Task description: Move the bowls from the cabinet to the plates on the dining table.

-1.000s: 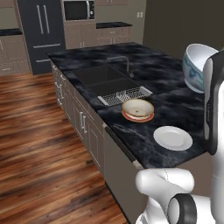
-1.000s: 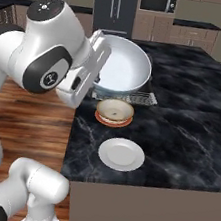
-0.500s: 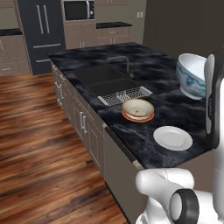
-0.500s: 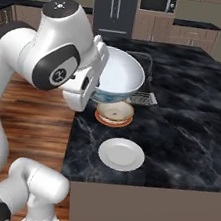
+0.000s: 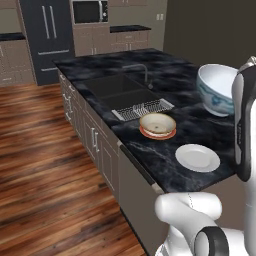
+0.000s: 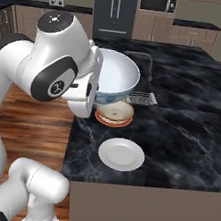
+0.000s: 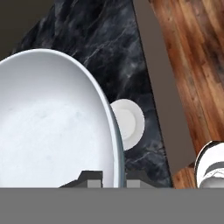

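The jaws are closed on the rim of the white-and-blue bowl [image 7: 52, 127], holding it by its edge and clear above the bench [image 5: 150, 150], so it can go down onto the white plate [image 5: 197, 157], which is bare. At centre frame the cream bowl [image 5: 157, 124] already sits on the orange plate [image 5: 159, 134]. The hand view shows the rim between the fingertips [image 7: 89, 177]; the left base view shows the blue pattern.

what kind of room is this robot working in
A rendered home kitchen, most likely: a black marble island with a sink and faucet, a dark refrigerator, and a built-in microwave.
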Robot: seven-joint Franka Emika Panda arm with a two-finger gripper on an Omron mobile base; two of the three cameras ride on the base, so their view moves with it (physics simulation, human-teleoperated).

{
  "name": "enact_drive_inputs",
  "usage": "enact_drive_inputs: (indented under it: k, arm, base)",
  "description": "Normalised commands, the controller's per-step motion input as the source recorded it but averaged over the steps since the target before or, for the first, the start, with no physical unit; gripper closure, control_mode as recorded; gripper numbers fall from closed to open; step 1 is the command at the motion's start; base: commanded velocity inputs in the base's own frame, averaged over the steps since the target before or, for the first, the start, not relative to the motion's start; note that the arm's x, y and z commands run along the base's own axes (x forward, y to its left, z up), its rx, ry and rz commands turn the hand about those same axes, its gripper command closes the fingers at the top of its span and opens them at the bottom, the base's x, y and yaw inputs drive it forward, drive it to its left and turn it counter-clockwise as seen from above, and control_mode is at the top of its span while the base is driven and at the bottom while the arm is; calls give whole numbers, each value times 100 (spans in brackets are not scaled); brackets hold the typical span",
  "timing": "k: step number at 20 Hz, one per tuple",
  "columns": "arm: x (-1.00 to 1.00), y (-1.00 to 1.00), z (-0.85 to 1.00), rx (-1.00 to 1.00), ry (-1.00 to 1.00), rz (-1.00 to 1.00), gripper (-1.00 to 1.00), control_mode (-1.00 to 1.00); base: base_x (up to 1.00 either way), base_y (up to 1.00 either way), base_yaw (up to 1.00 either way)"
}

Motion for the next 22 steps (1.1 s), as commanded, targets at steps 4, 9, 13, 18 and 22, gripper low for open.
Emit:
enact_drive_inputs:
  k: [4,9,13,18,22]
  arm:
    - [-3,-3,-2,-13,3,9,100,-100]
    - [0,-6,-11,-8,15,6,100,-100]
    - [0,-6,-19,-3,19,8,100,-100]
    - [0,-7,-22,-2,13,8,100,-100]
    - [0,-5,-24,-1,4,7,100,-100]
  base:
    - [0,0,0]
    - [0,0,0]
    - [0,0,0]
    - [0,0,0]
    - [0,0,0]
